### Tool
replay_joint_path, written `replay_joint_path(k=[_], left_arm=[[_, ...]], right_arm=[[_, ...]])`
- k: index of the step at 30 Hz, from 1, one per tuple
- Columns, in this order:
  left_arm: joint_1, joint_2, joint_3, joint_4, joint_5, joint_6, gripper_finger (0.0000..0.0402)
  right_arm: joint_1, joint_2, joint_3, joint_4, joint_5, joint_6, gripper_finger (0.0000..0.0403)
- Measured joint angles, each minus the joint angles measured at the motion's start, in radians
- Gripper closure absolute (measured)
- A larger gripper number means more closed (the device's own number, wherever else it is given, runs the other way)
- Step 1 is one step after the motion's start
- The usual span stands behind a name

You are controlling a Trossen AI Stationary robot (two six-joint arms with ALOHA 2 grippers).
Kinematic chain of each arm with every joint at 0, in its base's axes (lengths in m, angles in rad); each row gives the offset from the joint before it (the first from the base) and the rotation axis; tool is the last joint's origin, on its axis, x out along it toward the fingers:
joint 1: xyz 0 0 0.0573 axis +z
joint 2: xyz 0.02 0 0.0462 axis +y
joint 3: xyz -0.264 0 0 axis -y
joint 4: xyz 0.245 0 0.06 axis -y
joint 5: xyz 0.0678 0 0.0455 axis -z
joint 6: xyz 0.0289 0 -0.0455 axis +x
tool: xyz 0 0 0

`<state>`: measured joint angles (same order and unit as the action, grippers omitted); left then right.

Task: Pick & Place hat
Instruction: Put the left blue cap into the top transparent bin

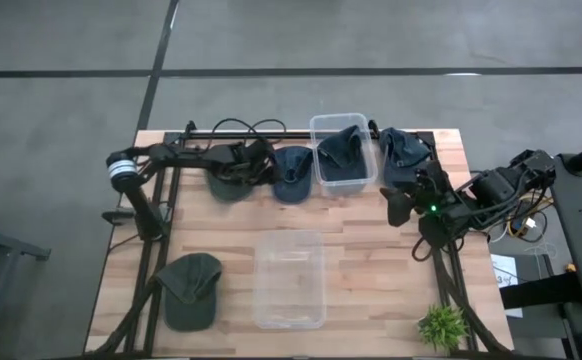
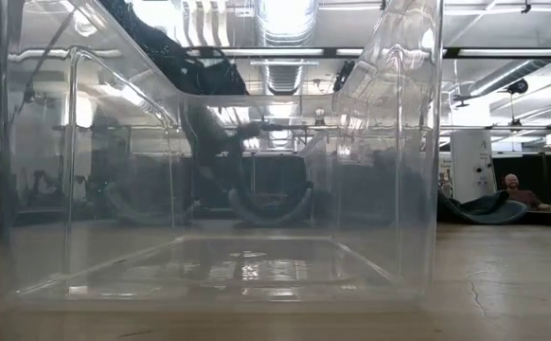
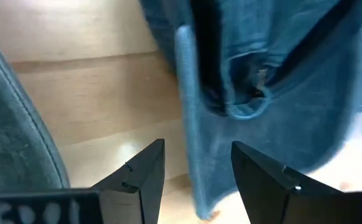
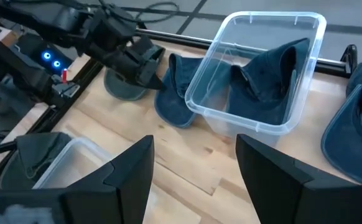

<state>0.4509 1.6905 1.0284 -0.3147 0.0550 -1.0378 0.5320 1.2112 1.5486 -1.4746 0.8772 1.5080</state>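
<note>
A blue hat [image 1: 292, 175] lies on the table near the far edge and also shows in the right wrist view [image 4: 175, 93]. My left gripper [image 1: 263, 160] is open at its left side. In the left wrist view the hat's edge [image 3: 193, 130] runs between the two open fingers of the left gripper [image 3: 196, 180], and I see no touch. A dark green hat [image 1: 226, 182] lies just left of it. My right gripper [image 4: 196, 168] is open and empty, held over the table's right part [image 1: 411, 205].
A clear bin [image 1: 343, 152] at the far edge holds a blue hat [image 4: 262, 78]. Another blue hat [image 1: 406, 150] lies to its right. An empty clear bin [image 1: 289, 278] stands near the front. A green hat [image 1: 191, 290] lies at the near left, and a small plant [image 1: 441, 325] stands at the near right.
</note>
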Motion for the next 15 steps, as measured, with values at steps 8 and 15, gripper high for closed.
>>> replay_joint_path(k=[8, 15], left_arm=[[0.021, 0.026, -0.001, 0.018, 0.039, 0.015, 0.0262], [0.049, 0.022, 0.0, -0.028, 0.049, -0.002, 0.0388]], right_arm=[[0.0, 0.0, 0.0, 0.0, 0.016, 0.004, 0.0184], [-0.001, 0.0, 0.0, -0.001, 0.045, -0.026, 0.0184]])
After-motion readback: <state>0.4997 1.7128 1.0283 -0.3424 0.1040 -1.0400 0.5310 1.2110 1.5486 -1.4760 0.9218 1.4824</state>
